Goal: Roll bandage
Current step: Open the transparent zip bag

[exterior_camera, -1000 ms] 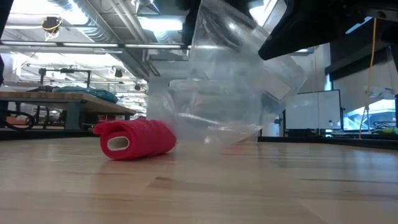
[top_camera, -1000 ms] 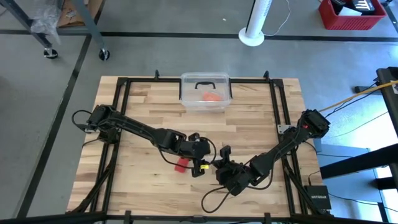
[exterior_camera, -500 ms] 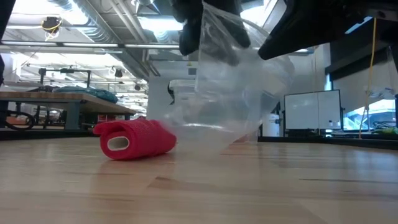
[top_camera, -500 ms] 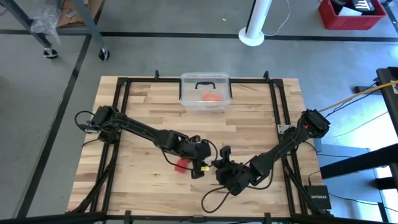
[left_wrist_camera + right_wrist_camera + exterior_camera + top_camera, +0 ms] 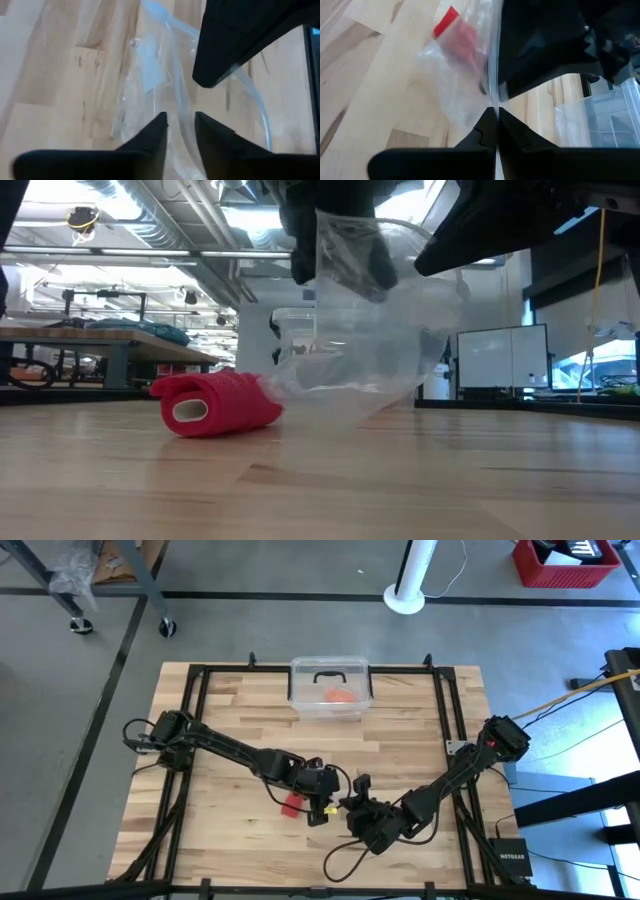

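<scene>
The bandage is a small red cloth roll (image 5: 215, 402) lying on its side on the table; it also shows in the high view (image 5: 292, 805). A crinkly clear plastic bag (image 5: 380, 330) hangs just right of it, held up by my right gripper alone. My left gripper (image 5: 181, 131), also in the high view (image 5: 324, 800), is closing on the bag's top edge, above and right of the roll. My right gripper (image 5: 496, 117), also in the high view (image 5: 352, 803), is shut on the bag close beside it. In the right wrist view the roll (image 5: 462, 37) shows through the bag. My left gripper has the bag's thin top edge (image 5: 175, 105) between its two fingers, not yet pinched, coming from above. The bag hangs below the fingers, slack and crinkled. My right gripper pinches the bag's edge (image 5: 493, 97) between its shut fingertips. The film hangs loose beyond them, its lower end (image 5: 340, 392) down near the table beside the roll.
A clear lidded container (image 5: 330, 690) with an orange-red lump (image 5: 342, 696) inside stands at the table's far edge. A black frame (image 5: 200, 720) runs along the table's sides. Bare wood (image 5: 230, 840) lies near the front.
My left gripper has come down a little with the bag's top edge. The bag has changed shape, and its lower end has swung toward the red roll. The roll has stayed where it was.
</scene>
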